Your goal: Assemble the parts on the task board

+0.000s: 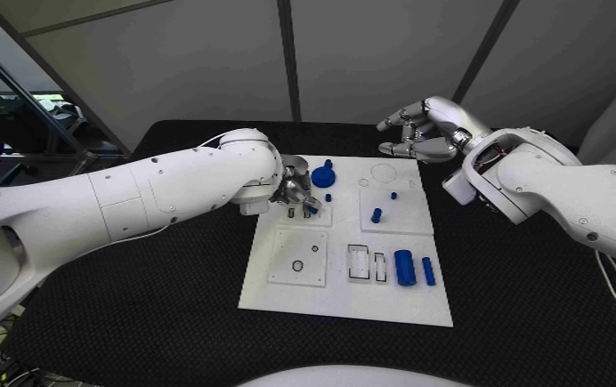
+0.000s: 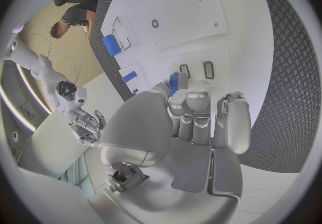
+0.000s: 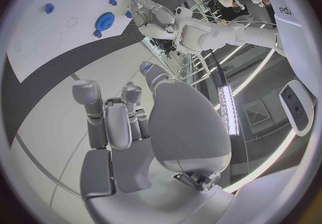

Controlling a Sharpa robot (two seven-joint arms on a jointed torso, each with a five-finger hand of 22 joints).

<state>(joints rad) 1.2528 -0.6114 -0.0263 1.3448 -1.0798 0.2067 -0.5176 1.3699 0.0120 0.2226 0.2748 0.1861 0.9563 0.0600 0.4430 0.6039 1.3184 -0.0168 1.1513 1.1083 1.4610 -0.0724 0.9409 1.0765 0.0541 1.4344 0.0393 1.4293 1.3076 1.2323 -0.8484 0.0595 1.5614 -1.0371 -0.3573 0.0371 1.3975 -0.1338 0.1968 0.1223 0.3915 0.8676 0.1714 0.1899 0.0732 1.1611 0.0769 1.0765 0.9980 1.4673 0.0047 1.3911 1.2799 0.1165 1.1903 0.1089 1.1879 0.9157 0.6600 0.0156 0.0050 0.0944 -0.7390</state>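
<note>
Left hand (image 1: 296, 193) pinches a small blue part (image 2: 174, 80) over task board (image 1: 321, 302), centre frame. Right hand (image 1: 430, 133) hovers upper right, fingers loosely spread, holding nothing. Approx. half left: blue cylinders (image 1: 404, 267) lie loose.

A black counter (image 1: 514, 289) with a ribbed, textured top carries one thing directly — a flat white rectangular plastic task board (image 1: 346, 302), lying near the counter's middle, its long sides running from the near edge toward the far edge — dark surface showing on every side.
</note>
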